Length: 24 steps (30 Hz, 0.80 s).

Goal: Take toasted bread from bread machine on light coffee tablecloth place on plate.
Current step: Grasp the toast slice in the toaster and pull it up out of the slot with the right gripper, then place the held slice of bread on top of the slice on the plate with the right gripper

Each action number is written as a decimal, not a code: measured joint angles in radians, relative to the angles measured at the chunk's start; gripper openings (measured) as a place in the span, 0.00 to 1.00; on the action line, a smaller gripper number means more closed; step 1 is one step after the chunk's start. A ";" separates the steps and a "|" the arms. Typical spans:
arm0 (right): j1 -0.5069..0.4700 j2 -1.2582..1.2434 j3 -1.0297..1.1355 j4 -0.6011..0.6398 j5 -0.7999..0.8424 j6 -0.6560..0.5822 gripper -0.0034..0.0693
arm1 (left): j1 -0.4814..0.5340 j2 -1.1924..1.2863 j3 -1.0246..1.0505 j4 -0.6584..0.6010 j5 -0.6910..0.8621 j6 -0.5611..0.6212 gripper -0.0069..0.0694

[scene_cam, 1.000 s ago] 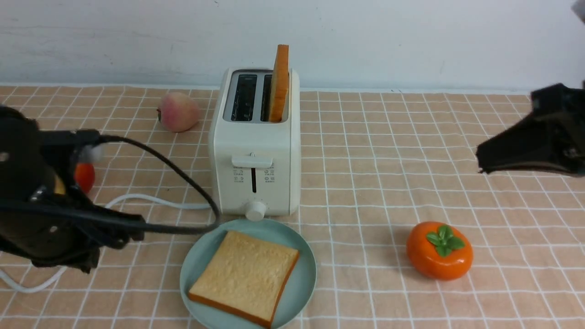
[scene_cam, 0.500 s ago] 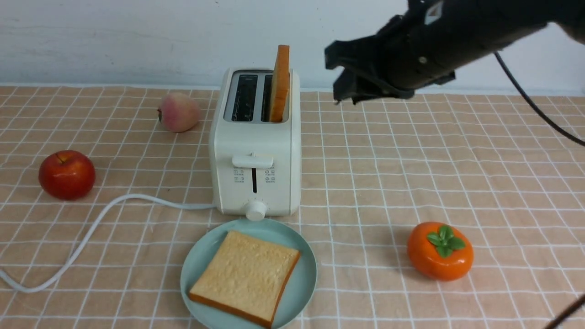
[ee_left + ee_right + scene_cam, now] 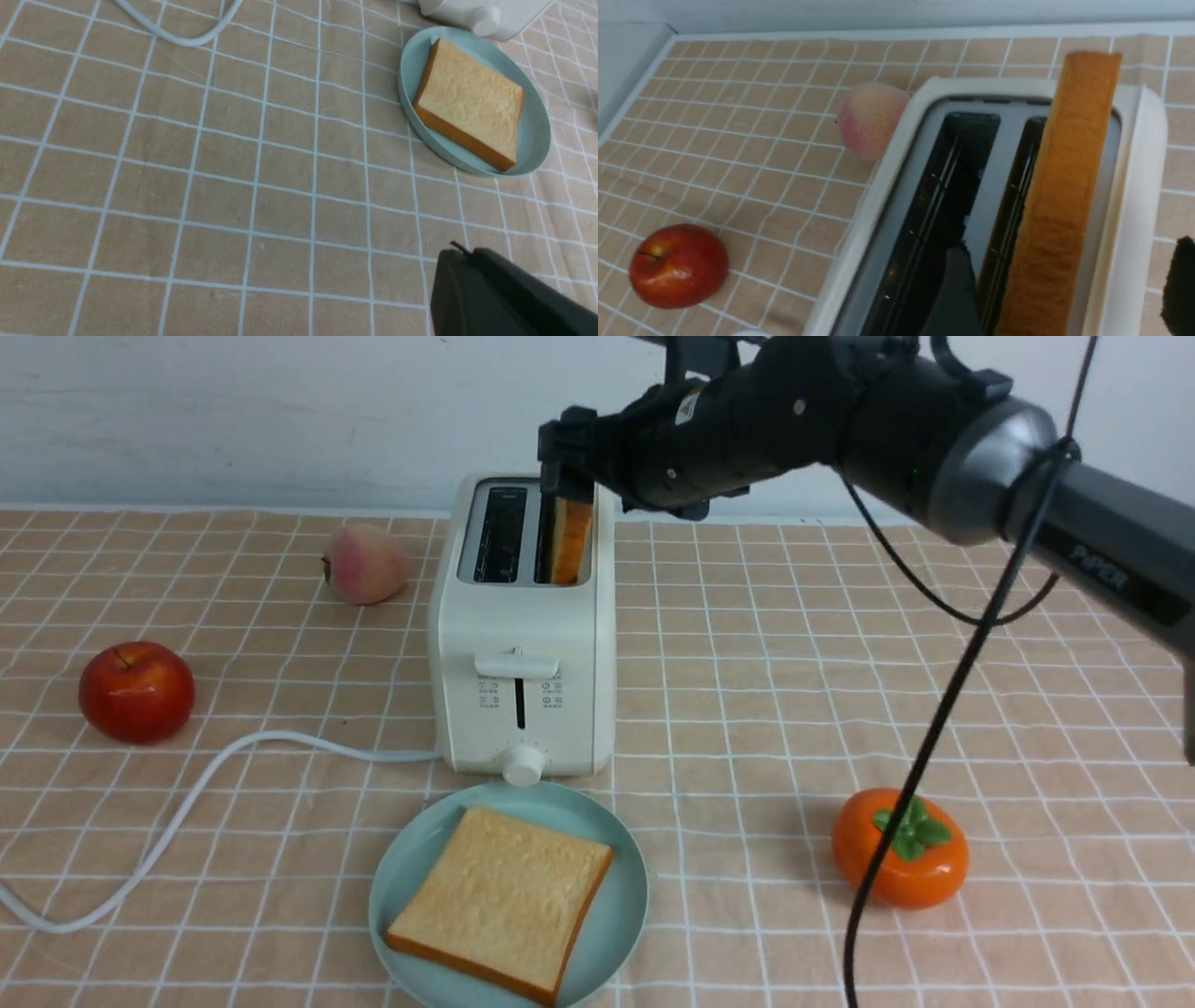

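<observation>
The cream-white bread machine [image 3: 521,635] stands on the light coffee tablecloth [image 3: 794,644]. One slice of toasted bread [image 3: 570,539] stands upright in its right slot; the left slot is empty. My right gripper [image 3: 567,476] hangs open over that slice, and in the right wrist view its fingers [image 3: 957,289] sit on either side of the slice [image 3: 1064,196] without gripping it. A second slice [image 3: 499,901] lies flat on the teal plate [image 3: 621,896] in front of the toaster. My left gripper [image 3: 460,254] is shut and empty, high over the cloth beside the plate [image 3: 406,74].
A red apple [image 3: 136,692] lies at the left and a peach [image 3: 364,565] behind it beside the toaster. An orange persimmon [image 3: 898,849] sits at the right front. The white cord [image 3: 187,803] curves from the toaster across the left front.
My right arm swung from the right edge up and left to above the toaster, and its jaws opened. My left arm drew back out of the front view.
</observation>
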 joint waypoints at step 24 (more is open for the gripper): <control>-0.001 -0.560 -0.014 -0.072 0.667 -0.214 0.13 | 0.000 0.000 0.021 0.006 -0.053 0.004 0.07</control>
